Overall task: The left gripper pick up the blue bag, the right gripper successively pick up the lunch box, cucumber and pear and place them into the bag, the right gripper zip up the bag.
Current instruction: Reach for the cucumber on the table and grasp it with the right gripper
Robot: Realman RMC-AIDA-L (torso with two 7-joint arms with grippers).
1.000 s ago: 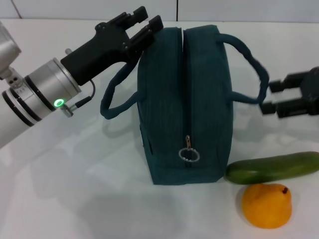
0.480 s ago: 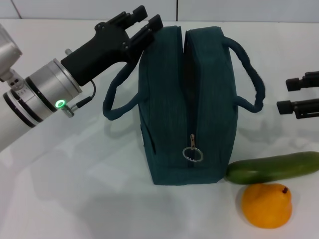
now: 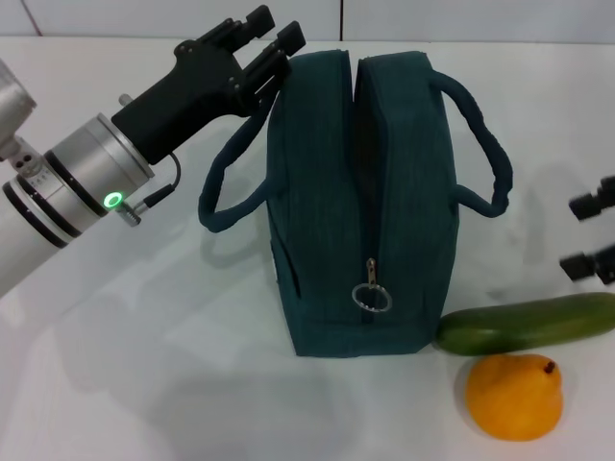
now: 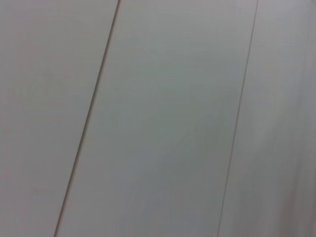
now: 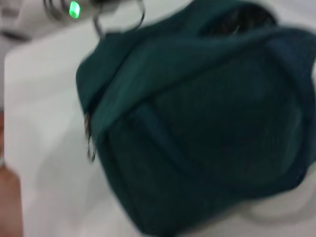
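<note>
You've got the blue bag (image 3: pixel 360 202) standing upright in the middle of the head view on the white table (image 3: pixel 144 384), top opening parted along the zipper, silver ring pull (image 3: pixel 371 297) hanging low on the near end. The left gripper (image 3: pixel 267 48) sits in the upper left of the frame, fingertips at the bag's top left edge; fingers look part open, but you can't tell if they actually pinch fabric. The right gripper (image 3: pixel 588 235) is at the right edge, mostly cut off, two fingers apart with nothing between them, clear of the bag's right handle (image 3: pixel 480 144). The cucumber (image 3: pixel 524 324) lies lower right, its end touching the bag's base. The pear (image 3: pixel 514 396) sits just below it. Left wrist view shows only plain panels. Right wrist view shows the bag (image 5: pixel 207 123), blurred
</note>
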